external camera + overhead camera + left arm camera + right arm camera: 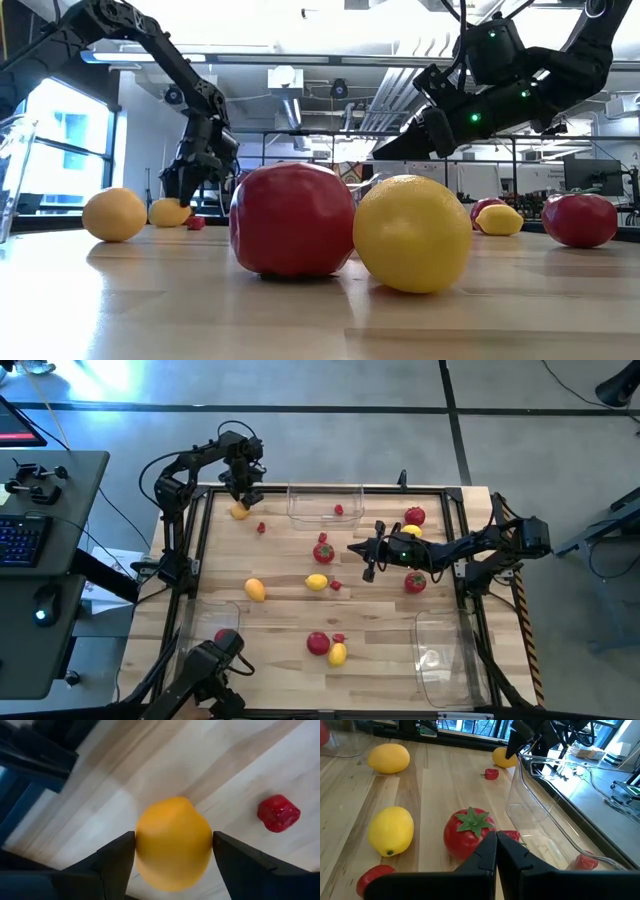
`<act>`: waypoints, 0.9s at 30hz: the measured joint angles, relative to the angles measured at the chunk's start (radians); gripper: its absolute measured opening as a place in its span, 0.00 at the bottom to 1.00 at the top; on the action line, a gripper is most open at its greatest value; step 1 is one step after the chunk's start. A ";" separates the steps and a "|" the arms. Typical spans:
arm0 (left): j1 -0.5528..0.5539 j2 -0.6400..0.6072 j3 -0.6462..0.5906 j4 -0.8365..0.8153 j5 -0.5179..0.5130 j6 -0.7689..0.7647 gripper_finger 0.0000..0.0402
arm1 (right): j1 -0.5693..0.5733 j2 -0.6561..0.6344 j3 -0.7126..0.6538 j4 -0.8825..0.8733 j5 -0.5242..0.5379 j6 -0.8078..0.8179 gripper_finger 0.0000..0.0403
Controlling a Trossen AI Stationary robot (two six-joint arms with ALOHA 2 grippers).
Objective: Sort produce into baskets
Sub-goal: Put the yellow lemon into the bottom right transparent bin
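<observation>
My left gripper (240,495) is at the table's far left, pointing down, part open around an orange lemon (240,512) that also shows in the left wrist view (172,842). My right gripper (357,548) is shut and empty, raised above the table's middle. Just beyond its fingertips (496,851) a red tomato (467,832) stands on the wood. A clear basket (325,505) at the far middle holds a red berry (339,510). A second basket (205,622) at the near left holds a tomato (225,638). A third basket (445,655) lies at the near right. My left gripper pinches the orange lemon between its two fingers (122,855), one on each of its opposite sides (142,845), coming from above and pointing down. In the low view the lemon (170,212) sits at table height under the gripper.
Loose on the wood are tomatoes (414,516) (414,582) (318,643), lemons (411,532) (316,582) (255,589) (337,653) and berries (261,527) (335,585). A black metal frame (465,575) edges the table.
</observation>
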 joint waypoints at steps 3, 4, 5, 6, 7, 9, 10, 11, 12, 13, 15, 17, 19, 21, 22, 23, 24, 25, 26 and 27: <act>0.000 0.000 0.001 0.001 -0.001 0.013 0.58 | 0.000 0.000 0.000 -0.003 0.000 -0.002 0.00; 0.000 0.000 0.001 0.001 -0.001 0.018 0.57 | 0.000 0.000 0.000 -0.004 0.000 -0.002 0.00; -0.002 0.000 0.001 0.002 -0.002 0.020 0.55 | 0.000 0.000 0.000 -0.004 0.000 -0.002 0.00; -0.003 0.000 0.003 -0.001 -0.002 0.021 0.54 | 0.000 0.000 0.000 -0.004 0.000 -0.002 0.00; -0.003 0.000 0.009 -0.008 -0.005 0.021 0.53 | 0.000 0.000 0.000 -0.004 0.000 -0.003 0.00; -0.004 0.000 0.022 -0.015 -0.010 0.021 0.51 | 0.000 0.000 0.000 -0.004 0.000 -0.008 0.00; -0.004 0.000 0.030 -0.023 -0.010 0.021 0.50 | 0.000 0.000 0.000 -0.004 0.000 -0.010 0.00; -0.004 0.000 0.036 -0.029 -0.011 0.021 0.48 | 0.000 0.000 0.000 -0.004 0.000 -0.010 0.00; -0.003 0.000 0.043 -0.033 -0.011 0.019 0.47 | 0.000 0.000 0.000 -0.004 0.001 -0.009 0.00; -0.002 0.000 0.050 -0.035 -0.012 0.019 0.45 | 0.000 0.000 0.000 -0.004 0.002 -0.008 0.00; -0.002 0.000 0.063 -0.033 -0.012 0.019 0.42 | 0.000 0.000 0.000 -0.004 0.002 -0.008 0.00; -0.002 0.000 0.071 -0.035 -0.013 0.015 0.40 | 0.000 0.000 0.000 -0.004 0.002 -0.007 0.00; -0.002 0.000 0.082 -0.045 -0.029 0.014 0.37 | 0.000 0.000 0.000 -0.004 0.002 -0.007 0.00; -0.002 -0.001 0.090 -0.054 -0.057 0.011 0.35 | 0.000 0.000 0.000 -0.005 0.002 -0.007 0.00; -0.002 -0.001 0.091 -0.057 -0.072 0.011 0.33 | 0.000 0.000 0.000 -0.006 0.002 -0.007 0.00; -0.002 -0.001 0.091 -0.057 -0.079 0.011 0.31 | 0.000 0.000 0.000 -0.006 0.002 -0.007 0.00; 0.000 -0.001 0.091 -0.057 -0.079 0.011 0.30 | 0.000 0.000 0.000 -0.006 0.002 -0.007 0.00; 0.002 -0.001 0.091 -0.057 -0.079 0.011 0.28 | 0.000 0.000 0.000 -0.006 0.002 -0.007 0.00; 0.004 -0.001 0.091 -0.057 -0.079 0.011 0.27 | 0.000 0.000 0.000 -0.006 0.002 -0.008 0.00; 0.004 -0.001 0.091 -0.057 -0.079 0.011 0.25 | 0.000 0.000 0.000 -0.006 0.002 -0.008 0.00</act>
